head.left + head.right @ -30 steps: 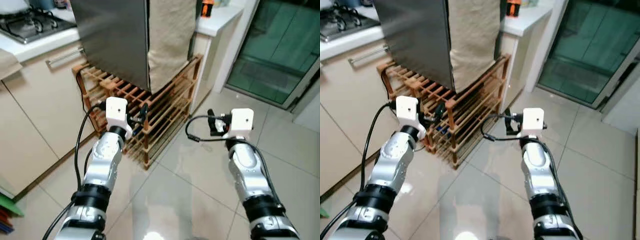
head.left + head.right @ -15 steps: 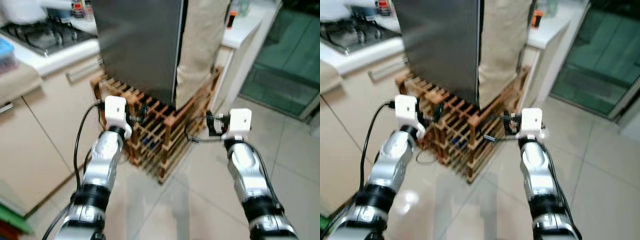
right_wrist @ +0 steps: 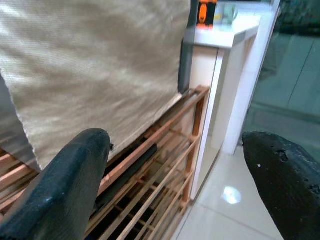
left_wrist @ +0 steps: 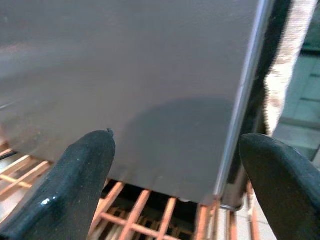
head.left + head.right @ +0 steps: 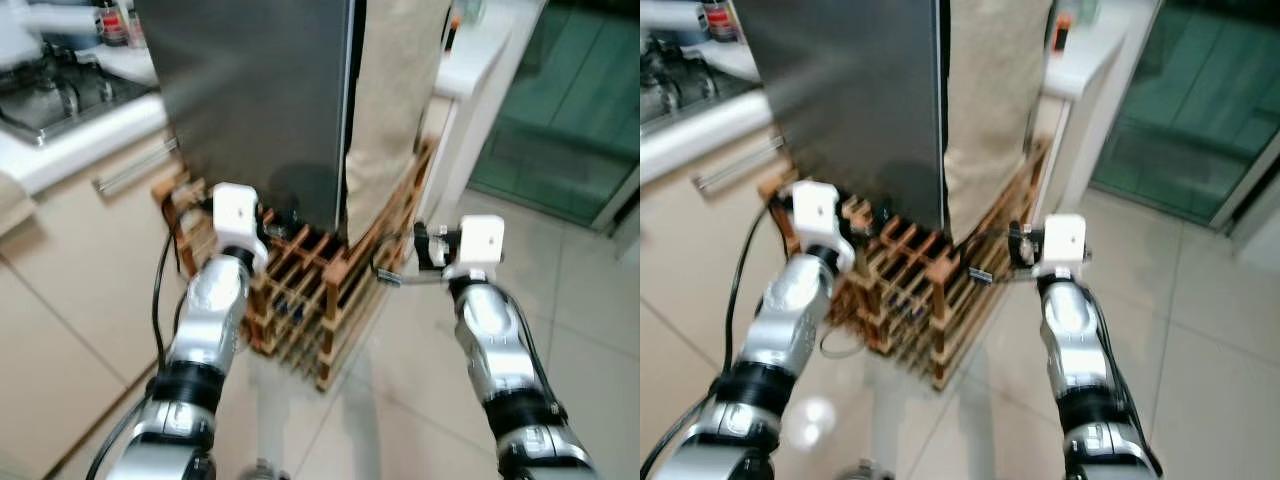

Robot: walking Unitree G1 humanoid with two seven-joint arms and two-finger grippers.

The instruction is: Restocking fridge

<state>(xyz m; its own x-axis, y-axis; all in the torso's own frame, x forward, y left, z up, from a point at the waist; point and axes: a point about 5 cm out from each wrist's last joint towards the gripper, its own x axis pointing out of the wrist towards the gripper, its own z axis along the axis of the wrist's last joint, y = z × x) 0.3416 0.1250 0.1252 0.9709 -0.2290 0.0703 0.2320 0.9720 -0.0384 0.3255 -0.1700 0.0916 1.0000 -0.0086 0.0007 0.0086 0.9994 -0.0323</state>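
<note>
The grey steel fridge (image 5: 250,90) stands straight ahead with its door shut; a beige cloth (image 5: 392,100) hangs down its right side. It rests on a slatted wooden rack (image 5: 315,300). My left gripper (image 5: 282,214) is raised in front of the door's lower edge, open and empty; in the left wrist view the left gripper (image 4: 175,137) faces the door's face close to the right seam. My right gripper (image 5: 424,245) is held out beside the rack's right end, open with nothing in it; the right wrist view has the right gripper (image 3: 175,137) looking at the cloth (image 3: 90,65).
A gas stove (image 5: 50,90) and cream cabinets with a bar handle (image 5: 130,166) lie to the left. A white counter (image 5: 482,58) holding an orange item (image 3: 206,12) stands right of the fridge. Green glass doors (image 5: 580,100) are at far right. Glossy tile floor (image 5: 400,400) lies below.
The whole picture has shifted: the camera has come nearer, and the fridge and rack now stand larger and more central. Both arms keep the same raised pose, fingers still apart.
</note>
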